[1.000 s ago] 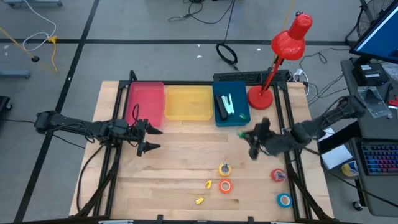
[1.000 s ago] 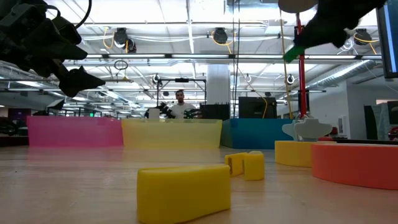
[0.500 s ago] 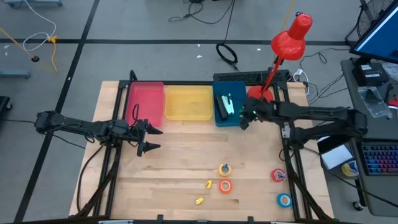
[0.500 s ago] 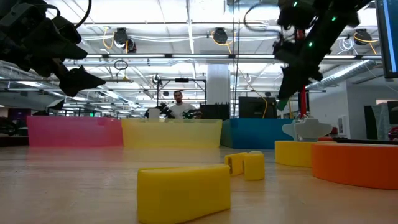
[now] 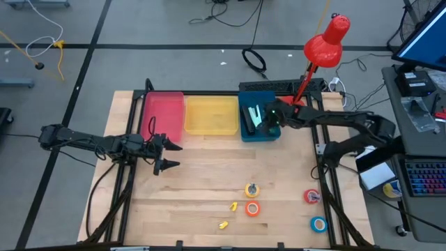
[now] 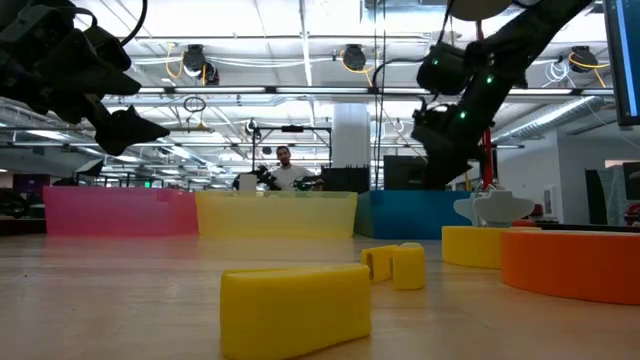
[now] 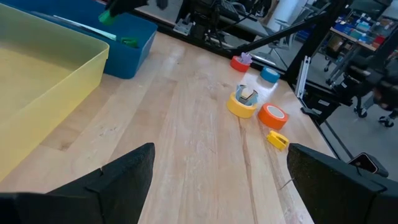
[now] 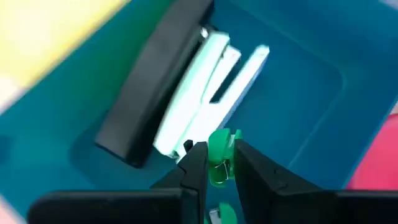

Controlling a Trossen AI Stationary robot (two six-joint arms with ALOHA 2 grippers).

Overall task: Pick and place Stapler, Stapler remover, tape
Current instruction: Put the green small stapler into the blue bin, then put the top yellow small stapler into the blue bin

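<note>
**Right gripper holds green staple remover over the blue bin**

While the left arm waits, the high view puts the right gripper (image 5: 270,118) above the blue bin (image 5: 246,134) at the table's far edge, where a black stapler (image 5: 248,122) and a pale stapler (image 5: 256,116) lie side by side. Beside that bin sit a yellow bin (image 5: 210,116) and a pink bin (image 5: 162,113). The left gripper (image 5: 169,155) hovers over bare wood near the pink bin, jaws spread wide and empty. Nearer the front lie the yellow tape (image 5: 251,189), orange tape (image 5: 252,208), red tape (image 5: 311,197) and blue tape (image 5: 318,224), with two small yellow blocks (image 5: 228,216) close by.

From the low view, the right arm hangs above the blue bin; one yellow block fills the foreground.

Through the left wrist view, the four rolls sit grouped on the wood, well apart from the bins.

Seen in the right wrist view, the dark fingers (image 8: 193,168) are pinched closely on the green staple remover (image 8: 221,158), held above the bin over the pale stapler's end.
</note>
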